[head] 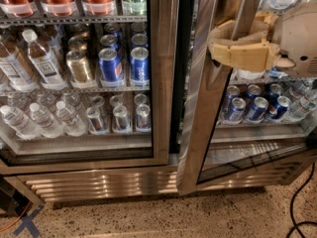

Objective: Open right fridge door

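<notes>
The hand sat high at the ajar right fridge door frame — whether clamped, I couldn't tell.

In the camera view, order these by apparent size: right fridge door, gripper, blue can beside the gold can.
Largest: right fridge door. Then the gripper, at that door's frame at upper right; being nearer the camera may inflate it. Smallest: blue can.

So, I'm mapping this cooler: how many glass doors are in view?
2. The left fridge door is closed; the right fridge door stands ajar beside it, with the gripper at its steel frame near the top.
</notes>
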Controlling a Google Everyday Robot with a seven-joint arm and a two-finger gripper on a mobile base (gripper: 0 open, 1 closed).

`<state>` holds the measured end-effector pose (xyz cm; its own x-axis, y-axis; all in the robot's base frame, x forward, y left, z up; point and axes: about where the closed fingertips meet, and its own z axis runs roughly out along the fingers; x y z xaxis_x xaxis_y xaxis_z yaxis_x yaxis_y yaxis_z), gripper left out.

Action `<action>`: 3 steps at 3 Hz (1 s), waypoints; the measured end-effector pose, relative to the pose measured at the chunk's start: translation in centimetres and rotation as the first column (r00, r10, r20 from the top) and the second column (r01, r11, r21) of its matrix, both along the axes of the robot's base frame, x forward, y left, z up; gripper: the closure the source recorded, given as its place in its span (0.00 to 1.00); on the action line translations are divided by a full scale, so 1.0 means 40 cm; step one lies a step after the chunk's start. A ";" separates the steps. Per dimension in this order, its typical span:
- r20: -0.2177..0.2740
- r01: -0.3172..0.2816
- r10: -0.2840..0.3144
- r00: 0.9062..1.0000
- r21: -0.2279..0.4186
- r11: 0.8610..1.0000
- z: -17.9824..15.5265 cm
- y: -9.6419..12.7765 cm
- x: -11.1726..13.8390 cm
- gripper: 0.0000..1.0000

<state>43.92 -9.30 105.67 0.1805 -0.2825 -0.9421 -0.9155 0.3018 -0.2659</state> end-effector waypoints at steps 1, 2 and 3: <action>0.000 0.000 0.000 1.000 0.000 1.000 0.000 0.000 0.000 0.34; 0.000 0.000 0.000 1.000 0.000 1.000 0.000 0.000 0.000 0.11; 0.001 0.000 0.000 1.000 -0.001 1.000 0.001 0.001 -0.001 0.00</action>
<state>43.88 -9.25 105.72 0.1819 -0.2835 -0.9416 -0.9151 0.3015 -0.2676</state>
